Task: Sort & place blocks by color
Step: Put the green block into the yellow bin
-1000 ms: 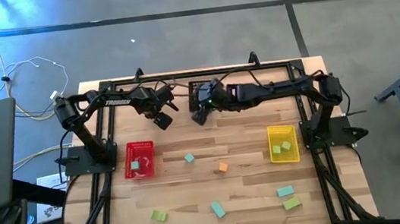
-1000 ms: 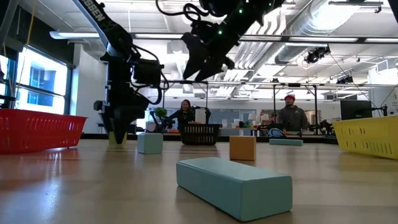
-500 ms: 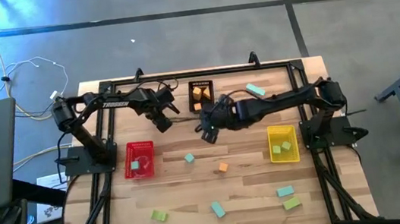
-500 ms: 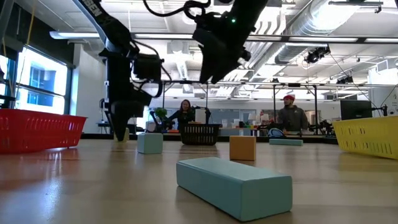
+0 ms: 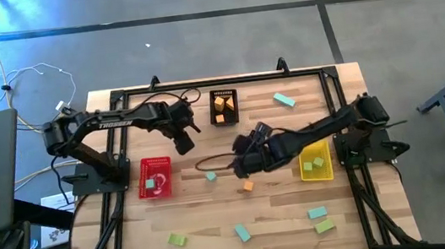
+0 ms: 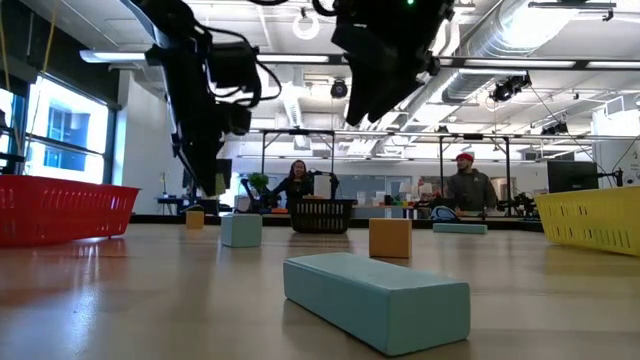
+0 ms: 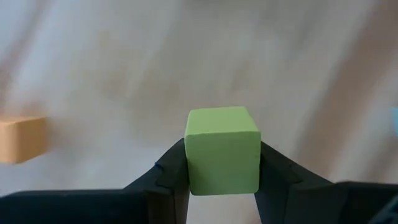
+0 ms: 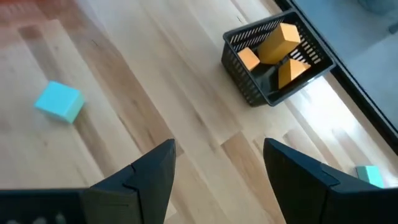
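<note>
My left gripper [image 5: 183, 143] hangs above the far-left part of the table, shut on a light green cube [image 7: 222, 149]; the low view shows this gripper [image 6: 214, 186] well above the wood. An orange block [image 7: 22, 138] lies on the table beside it. My right gripper [image 5: 240, 164] hovers open over the table's middle, with nothing between its fingers [image 8: 149, 171]. Close below it lie a teal cube [image 5: 211, 176] and an orange cube [image 5: 248, 186]. More teal and green blocks [image 5: 243, 232] lie along the near edge. My left gripper pinches the green cube by two opposite sides [image 7: 192, 155] between its two fingers. The fingers point steeply down from above. The cube is lifted clear of the table, its top face level.
A red basket [image 5: 156, 189] at the left holds one teal block, a yellow basket [image 5: 304, 160] at the right holds green ones, and a black basket [image 5: 222, 96] at the far middle holds orange ones. A teal bar [image 5: 284, 100] lies far right. People stand beyond the table.
My left gripper has risen from the table with the green cube, now clear of the wood; the orange block stays there. My right gripper has swung from beside the black basket toward the near edge, over the table's middle, still open.
</note>
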`<move>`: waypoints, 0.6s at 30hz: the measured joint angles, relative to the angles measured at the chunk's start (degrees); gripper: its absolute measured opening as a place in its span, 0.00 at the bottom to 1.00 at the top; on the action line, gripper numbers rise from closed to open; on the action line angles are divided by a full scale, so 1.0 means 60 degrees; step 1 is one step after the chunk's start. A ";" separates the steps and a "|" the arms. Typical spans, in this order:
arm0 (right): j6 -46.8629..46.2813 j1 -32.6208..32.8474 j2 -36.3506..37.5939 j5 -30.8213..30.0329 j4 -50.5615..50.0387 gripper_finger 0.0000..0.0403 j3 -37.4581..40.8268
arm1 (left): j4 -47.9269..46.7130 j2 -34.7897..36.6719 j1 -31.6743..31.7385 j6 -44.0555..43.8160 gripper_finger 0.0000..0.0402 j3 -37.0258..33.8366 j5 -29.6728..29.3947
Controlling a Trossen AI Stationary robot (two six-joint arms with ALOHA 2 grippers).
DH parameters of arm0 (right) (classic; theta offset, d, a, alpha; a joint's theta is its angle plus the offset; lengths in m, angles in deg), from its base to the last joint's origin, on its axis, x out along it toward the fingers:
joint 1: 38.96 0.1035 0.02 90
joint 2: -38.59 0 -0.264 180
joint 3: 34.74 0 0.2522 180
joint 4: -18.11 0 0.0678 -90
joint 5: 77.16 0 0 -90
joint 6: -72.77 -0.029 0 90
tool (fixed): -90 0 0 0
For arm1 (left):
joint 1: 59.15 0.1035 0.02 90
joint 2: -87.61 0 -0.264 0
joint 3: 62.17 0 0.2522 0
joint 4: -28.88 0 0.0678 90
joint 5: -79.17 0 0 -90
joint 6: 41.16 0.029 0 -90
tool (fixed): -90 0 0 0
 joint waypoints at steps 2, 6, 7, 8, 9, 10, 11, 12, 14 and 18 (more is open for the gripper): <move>-0.0026 0.0235 0.0000 -0.0239 0.0013 0.57 0.0000 | 0.0019 0.0206 -0.0077 0.0003 0.27 0.0000 0.0696; 0.0049 0.0686 0.0000 -0.1039 0.0147 0.57 0.0004 | 0.0219 0.0530 -0.0137 -0.0005 0.26 0.0000 0.2177; 0.0192 0.0779 0.0000 -0.1242 0.0223 0.57 0.0004 | 0.0369 0.0604 -0.0138 -0.0009 0.26 0.0000 0.2563; 0.0358 0.0870 0.0000 -0.1422 0.0325 0.57 0.0006 | 0.0538 0.0648 -0.0141 -0.0076 0.26 0.0001 0.2987; 0.0545 0.0946 0.0000 -0.1596 0.0477 0.57 0.0007 | 0.0701 0.0675 -0.0141 -0.0177 0.26 0.0000 0.3382; 0.0752 0.1009 0.0000 -0.1771 0.0660 0.57 0.0007 | 0.0900 0.0689 -0.0141 -0.0271 0.27 0.0000 0.3765; 0.1001 0.1063 0.0000 -0.1905 0.0846 0.57 0.0007 | 0.1172 0.0696 -0.0141 -0.0385 0.27 0.0000 0.4190; 0.1300 0.1100 0.0000 -0.2021 0.1034 0.57 0.0007 | 0.1425 0.0699 -0.0141 -0.0475 0.27 0.0003 0.4637; 0.1885 0.1144 0.0000 -0.2241 0.1399 0.57 0.0007 | 0.1961 0.0702 -0.0144 -0.0710 0.27 0.0000 0.5537; 0.3088 0.1141 0.0000 -0.2316 0.2181 0.57 0.0009 | 0.3057 0.0702 -0.0205 -0.1266 0.26 0.0004 0.6751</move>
